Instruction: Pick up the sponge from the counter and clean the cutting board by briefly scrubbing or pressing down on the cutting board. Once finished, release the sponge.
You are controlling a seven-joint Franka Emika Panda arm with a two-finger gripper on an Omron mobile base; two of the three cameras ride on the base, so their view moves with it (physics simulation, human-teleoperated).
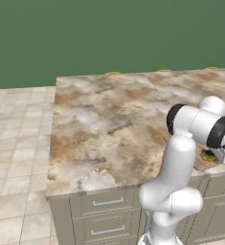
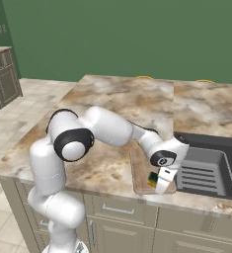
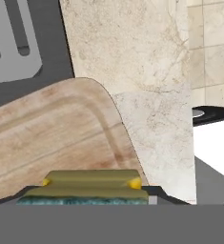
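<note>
The brown wooden cutting board (image 2: 139,165) lies at the counter's (image 2: 117,99) front edge, just left of the sink. My gripper (image 2: 158,182) hangs over the board's near right corner, shut on the sponge (image 2: 152,178). In the hand view the sponge (image 3: 89,185) sits between the fingertips (image 3: 160,192), its dark green and yellow layers showing, low over the board (image 3: 51,133). The left base view has the sponge (image 1: 208,155) and a sliver of board (image 1: 204,165) peeking from behind my forearm. Whether the sponge touches the board I cannot tell.
A dark grey ribbed sink basin (image 2: 209,165) opens right beside the board. The counter's front edge (image 3: 192,119) drops to tiled floor (image 3: 213,43) close by the gripper. Grey-beige drawers (image 1: 106,203) run beneath. A wide stretch of marbled counter (image 1: 99,119) extends to the left.
</note>
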